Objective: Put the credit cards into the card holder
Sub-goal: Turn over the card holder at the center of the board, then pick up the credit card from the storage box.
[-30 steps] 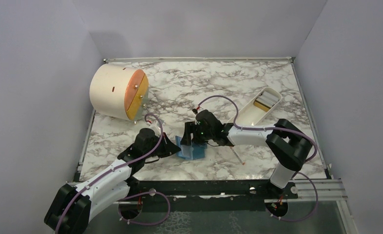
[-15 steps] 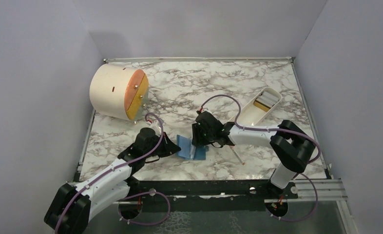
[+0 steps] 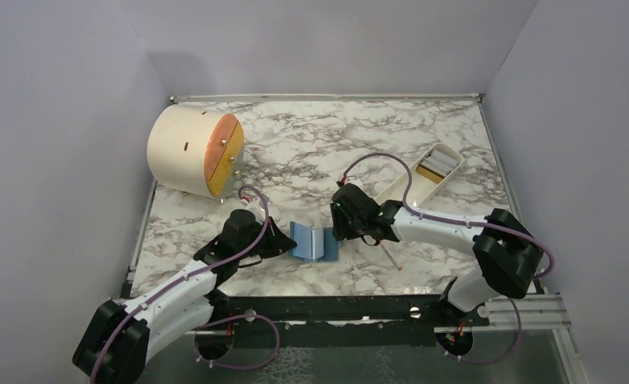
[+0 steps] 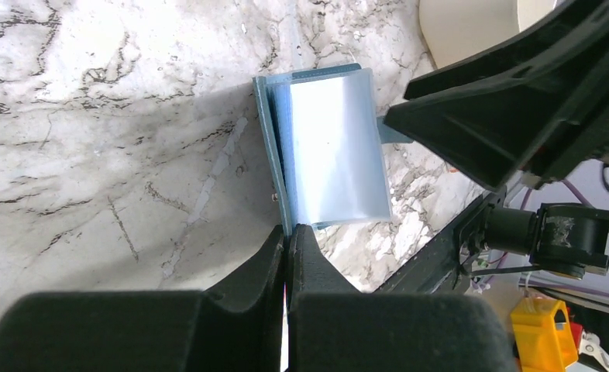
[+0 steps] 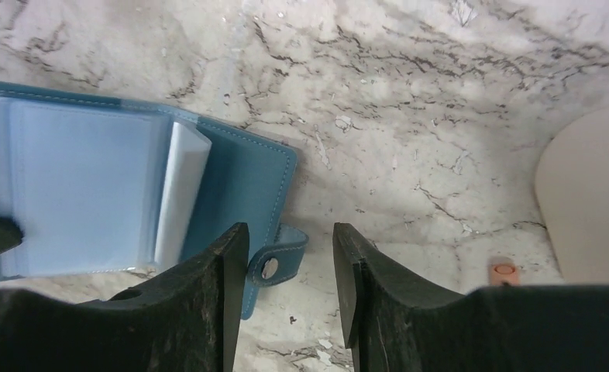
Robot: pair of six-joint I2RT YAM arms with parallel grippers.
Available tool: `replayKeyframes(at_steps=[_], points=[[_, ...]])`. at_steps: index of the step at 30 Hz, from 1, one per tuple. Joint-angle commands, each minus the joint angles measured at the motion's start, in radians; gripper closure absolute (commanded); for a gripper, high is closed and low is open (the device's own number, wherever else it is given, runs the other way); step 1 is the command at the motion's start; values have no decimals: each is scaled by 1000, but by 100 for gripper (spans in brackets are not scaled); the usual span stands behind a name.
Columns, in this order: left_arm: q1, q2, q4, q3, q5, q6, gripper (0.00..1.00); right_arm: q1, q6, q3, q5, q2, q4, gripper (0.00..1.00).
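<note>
Card holder [image 3: 311, 242]: lies open, near centre of the tabletop [image 3: 295, 144], between both claws.
Left claw [image 4: 288, 236]: together, pinching the holder's left edge.
Right claw [image 5: 290, 232]: apart, empty, just right of the holder.
Credit cards [image 3: 437, 168]: in the far-right tray [image 3: 401, 194].
Risk: thin pinch may slip, letting the holder fold shut.

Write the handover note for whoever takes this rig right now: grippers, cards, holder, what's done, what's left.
Left gripper: shut, pinching the left cover edge of the card holder, which lies open with its sleeves up.
Right gripper: open and empty, low, just right of the holder by its snap tab.
Credit cards: in the white tray at the far right; none shows in the sleeves.
Done: holder open and pinned.
Left: fetch each card from the tray and slide it into a sleeve.
</note>
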Motion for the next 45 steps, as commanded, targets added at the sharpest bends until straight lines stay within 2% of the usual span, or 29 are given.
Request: replayKeyframes(at_steps=[1, 4, 6, 9, 12, 15, 18, 20, 27, 33, 37, 45], points=[[1, -25, -5, 37, -31, 22, 100, 6, -65, 27, 39, -74, -24, 55], [1, -37, -12, 33, -25, 29, 100, 5, -103, 65, 12, -76, -27, 55], [1, -47, -4, 27, -19, 32, 100, 6, -133, 68, -76, -89, 20, 55], [1, -56, 3, 20, -19, 33, 100, 5, -90, 61, -179, -105, 85, 56], [1, -47, -9, 30, -22, 44, 100, 6, -86, 110, -79, -98, 28, 56], [1, -41, -22, 38, -20, 54, 89, -3, -208, 196, 43, -74, -25, 52], [1, -39, -25, 40, -22, 64, 76, -36, -317, 268, 80, -53, -42, 49], [0, -35, -35, 50, -27, 78, 73, -75, -363, 305, 84, -40, -64, 49], [1, -34, -75, 79, -27, 123, 100, -234, -508, 321, 73, -59, -61, 49], [1, -23, -59, 69, -6, 123, 100, -392, -685, 285, 103, -103, 9, 48], [1, -10, -64, 81, 1, 129, 100, -554, -750, 327, 82, -42, -62, 48], [1, -26, -68, 69, -15, 123, 100, -694, -904, 340, 67, 22, -52, 48]])
